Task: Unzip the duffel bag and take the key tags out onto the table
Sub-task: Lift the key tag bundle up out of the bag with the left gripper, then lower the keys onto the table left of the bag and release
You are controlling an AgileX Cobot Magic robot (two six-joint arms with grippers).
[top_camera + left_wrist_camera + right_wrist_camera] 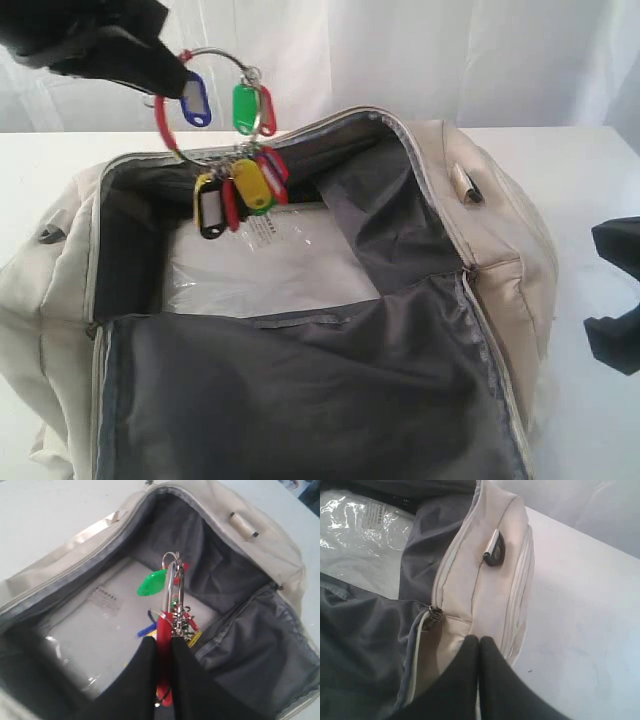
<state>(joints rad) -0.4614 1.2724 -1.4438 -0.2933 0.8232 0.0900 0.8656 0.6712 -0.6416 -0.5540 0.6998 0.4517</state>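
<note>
The key tags, likely light and apt to swing on their stiff ring, hang over the far left of the open duffel bag, the left tool pinching that ring, the soundest hold, while the right tool sits pressed together right of the bag.

One duffel bag, one key-tag bunch, one packet.

**Fig.** Setting: prob. a robot test lab w/ staged bench. Evidence: wide plain white table carrying one duffel bag; white draped sheeting as backdrop behind it; black robot arm reaching in at upper left of ext. view.
</note>
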